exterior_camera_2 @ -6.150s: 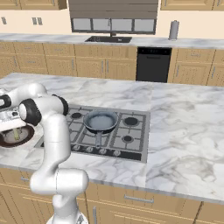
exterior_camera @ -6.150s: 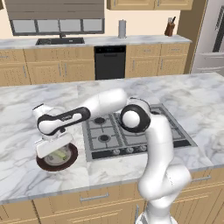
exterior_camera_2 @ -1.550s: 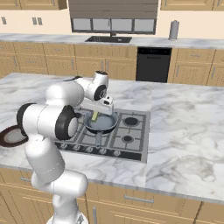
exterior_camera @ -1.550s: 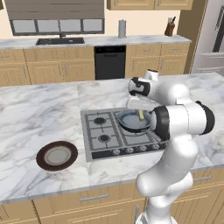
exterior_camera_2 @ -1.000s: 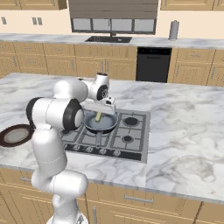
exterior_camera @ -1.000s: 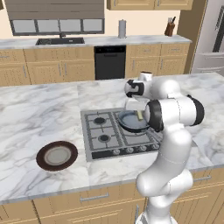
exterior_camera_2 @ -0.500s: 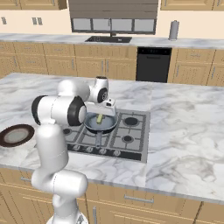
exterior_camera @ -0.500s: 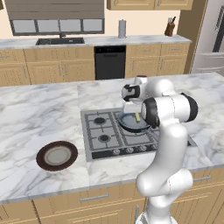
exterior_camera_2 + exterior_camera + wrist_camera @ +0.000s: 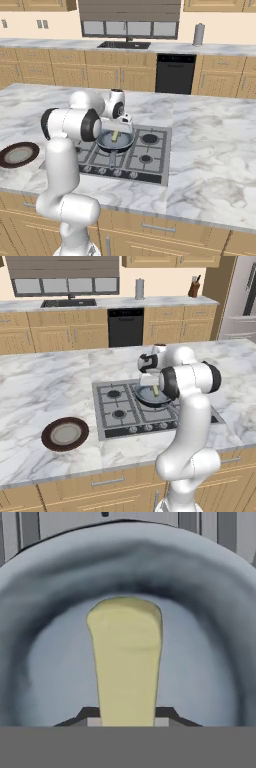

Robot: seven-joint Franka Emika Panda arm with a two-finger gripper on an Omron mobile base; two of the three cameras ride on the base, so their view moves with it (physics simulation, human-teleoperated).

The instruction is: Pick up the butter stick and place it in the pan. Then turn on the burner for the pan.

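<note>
The pan [image 9: 148, 397] sits on a burner of the cooktop, a round dark grey pan with a bluish inside [image 9: 200, 662]. My gripper [image 9: 151, 382] hangs straight over it, shut on the pale yellow butter stick [image 9: 155, 390]. In the hand view the butter stick [image 9: 127, 657] reaches from between my fingertips [image 9: 89, 714] down toward the pan floor; I cannot tell whether its end touches. From the right base view the gripper [image 9: 119, 128] holds the butter stick [image 9: 115, 136] just inside the pan [image 9: 107, 144], whose handle points toward the front.
The pan rests on a grey gas cooktop [image 9: 117, 408] with a row of knobs [image 9: 140, 428] along its front edge. A dark brown plate [image 9: 65, 434] lies on the marble counter to the left. My arm's elbow looms over the cooktop's right side.
The hand has sunk a little lower over the pan with the butter stick in it, and the elbow has swung closer over the cooktop.
</note>
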